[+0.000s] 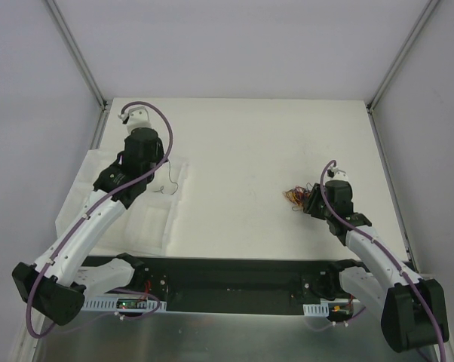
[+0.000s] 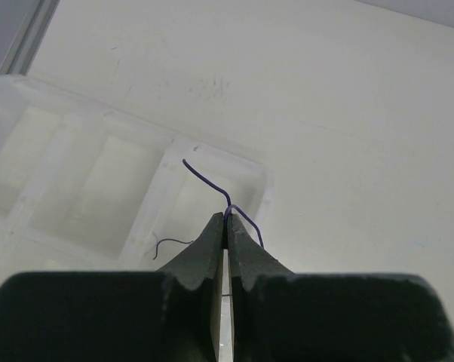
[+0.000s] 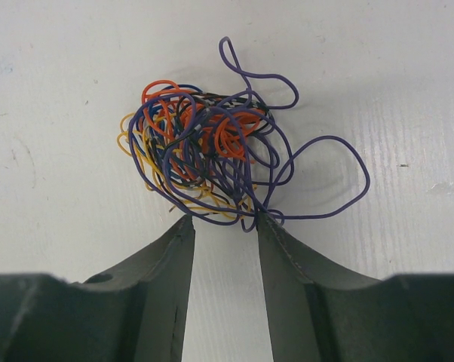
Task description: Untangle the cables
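End effector on left pinches purple wire, while right end effector, half-open, touches cable knot.

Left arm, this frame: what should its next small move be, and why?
Probably open the left gripper to drop the purple wire into the white tray. Its fingers are shut on that single wire above a tray compartment, and the wire's tail already lies in the tray. The tangle waits at the open fingers of the right gripper.
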Tool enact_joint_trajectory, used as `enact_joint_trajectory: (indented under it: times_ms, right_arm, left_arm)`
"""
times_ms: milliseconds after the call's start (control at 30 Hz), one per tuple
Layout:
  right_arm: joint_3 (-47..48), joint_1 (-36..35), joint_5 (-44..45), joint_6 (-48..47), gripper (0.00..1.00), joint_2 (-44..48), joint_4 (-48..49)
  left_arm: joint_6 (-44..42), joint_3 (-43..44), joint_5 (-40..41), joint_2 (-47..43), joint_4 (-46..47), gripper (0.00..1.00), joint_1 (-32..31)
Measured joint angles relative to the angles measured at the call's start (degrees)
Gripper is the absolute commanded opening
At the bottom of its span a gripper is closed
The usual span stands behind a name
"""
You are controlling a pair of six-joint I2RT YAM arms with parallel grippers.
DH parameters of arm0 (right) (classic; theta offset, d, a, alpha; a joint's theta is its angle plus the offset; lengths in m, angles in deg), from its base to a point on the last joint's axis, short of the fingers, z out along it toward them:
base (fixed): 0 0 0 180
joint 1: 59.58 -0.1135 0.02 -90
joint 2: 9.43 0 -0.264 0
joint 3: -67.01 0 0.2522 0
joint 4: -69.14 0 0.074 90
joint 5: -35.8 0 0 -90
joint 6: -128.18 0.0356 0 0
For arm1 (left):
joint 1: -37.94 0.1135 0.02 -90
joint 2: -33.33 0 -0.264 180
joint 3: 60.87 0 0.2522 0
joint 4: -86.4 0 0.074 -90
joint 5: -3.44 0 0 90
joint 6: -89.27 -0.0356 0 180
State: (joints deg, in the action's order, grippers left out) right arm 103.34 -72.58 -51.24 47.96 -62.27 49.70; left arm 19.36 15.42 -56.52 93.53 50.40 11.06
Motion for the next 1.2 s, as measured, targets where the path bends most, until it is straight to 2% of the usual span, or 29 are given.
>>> enact_joint_trajectory:
  times_ms: [133, 300, 667, 800, 967, 1200]
  right_arm:
    - [0.0, 0.0, -0.2, 0.0, 0.42, -0.1, 0.1]
    - [0.0, 0.0, -0.2, 0.0, 0.42, -0.1, 0.2]
    - [0.0, 0.0, -0.2, 0.0, 0.42, -0.1, 0.3]
    - [0.0, 0.0, -0.2, 0.0, 0.43, -0.1, 0.3]
    - [0.0, 0.0, -0.2, 0.0, 0.42, -0.1, 0.3]
    - [0.0, 0.0, -0.3, 0.0, 0.43, -0.4, 0.3]
  left_arm:
    - [2.3, -1.4, 0.5, 1.6, 0.3, 0.00, 2.1]
    - [5.2, -3.5, -0.8, 7.9, -0.2, 0.00, 4.5]
    - [12.6, -4.6, -20.3, 21.4, -1.3, 0.00, 12.4]
    - [14.3, -4.6, -23.4, 22.9, -1.7, 0.00, 13.1]
    - [15.5, -4.9, -20.3, 18.1, -2.8, 0.00, 13.4]
    - [11.7, -5.4, -6.6, 4.1, -2.1, 0.00, 13.5]
